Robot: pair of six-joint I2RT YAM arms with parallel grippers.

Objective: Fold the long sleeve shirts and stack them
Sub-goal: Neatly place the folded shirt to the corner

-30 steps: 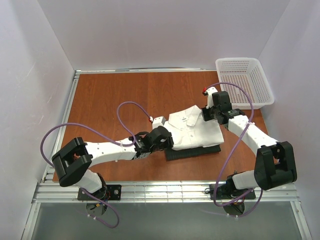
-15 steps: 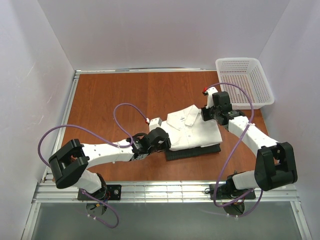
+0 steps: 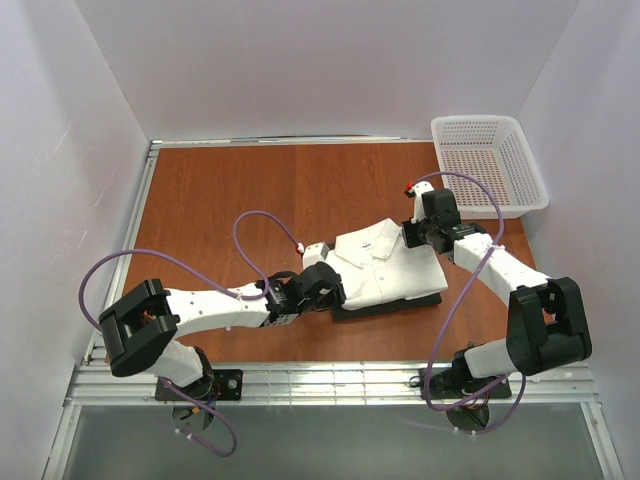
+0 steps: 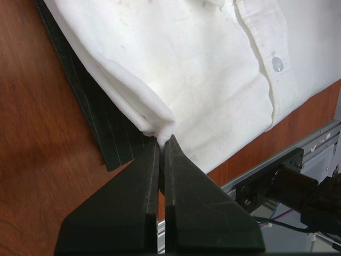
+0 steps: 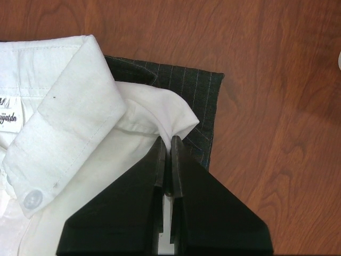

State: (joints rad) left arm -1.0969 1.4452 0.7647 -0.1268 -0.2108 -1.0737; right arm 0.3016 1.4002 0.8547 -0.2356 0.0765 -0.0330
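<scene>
Both shirts lie in one pile near the middle of the wooden table (image 3: 230, 200), a little toward the right-hand side. The white shirt (image 3: 385, 262) is folded into a neat block and sits on top of the charcoal striped shirt (image 3: 392, 304), which peeks out as a dark strip along the near edge and at the corners.

The left gripper (image 4: 163, 141) has come in low at the near left corner of the pile. Its two dark fingers are pressed together, with a small nub of the white shirt's folded edge nipped between the tips. In the wrist view the striped cloth lies flat on the wood just beside them (it looks untouched by the fingers), and one front button (image 4: 277, 64) shows on the white placket.

The right gripper (image 5: 169, 143) is at the far right corner, up by the collar (image 5: 69, 96). Its fingers are likewise closed tight, pinching a rounded corner of white fabric. The striped shirt's corner sticks out past it onto the bare table. A collar button (image 5: 33, 199) and part of a neck label show at the left of that view; I cannot read the lettering.

A white mesh basket (image 3: 475, 121) stands at the far right corner of the table, well apart from the pile.
</scene>
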